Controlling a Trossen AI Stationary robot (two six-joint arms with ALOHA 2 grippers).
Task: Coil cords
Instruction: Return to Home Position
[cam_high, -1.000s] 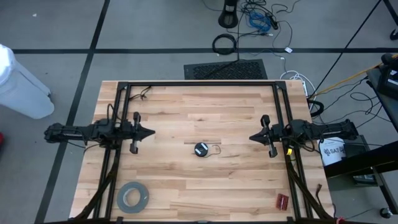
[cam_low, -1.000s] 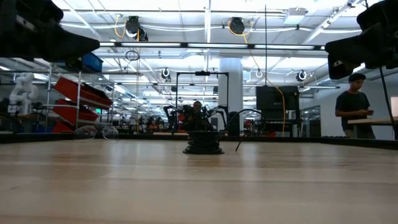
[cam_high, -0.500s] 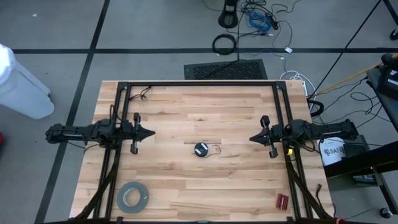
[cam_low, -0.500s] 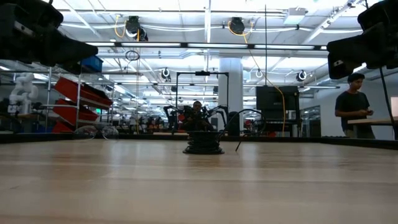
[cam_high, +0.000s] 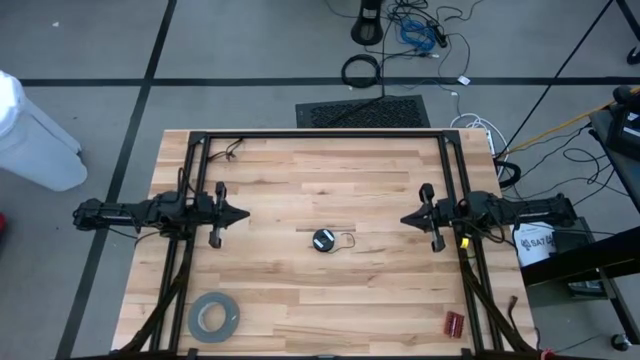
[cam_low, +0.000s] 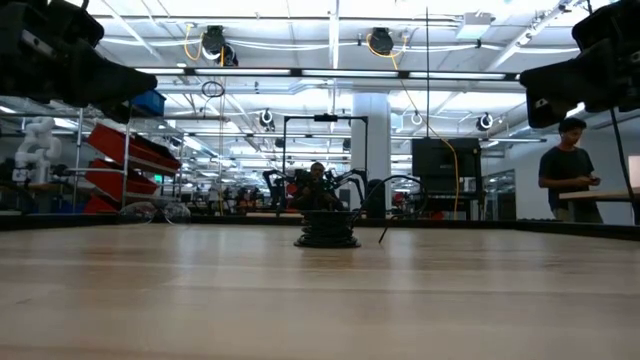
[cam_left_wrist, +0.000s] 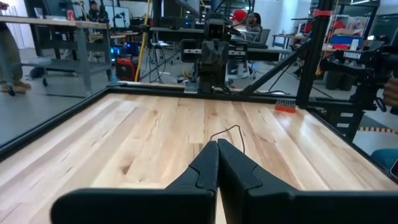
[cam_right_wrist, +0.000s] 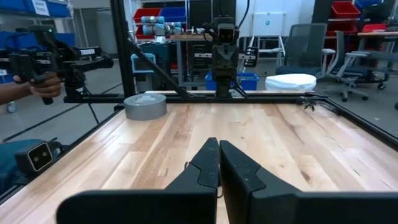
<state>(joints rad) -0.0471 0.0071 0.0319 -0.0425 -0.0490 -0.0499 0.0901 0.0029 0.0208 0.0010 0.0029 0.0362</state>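
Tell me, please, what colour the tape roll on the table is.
The tape roll is grey; the high view shows it best.

Robotics lab in an open industrial hall. Beyond the left fingers: metal benches loaded with gear, a black-framed worktop. Beyond the right fingers: red parts bins, office chairs. Overhead, strip lights; loose cables across grey floor. A person stands at a far desk.
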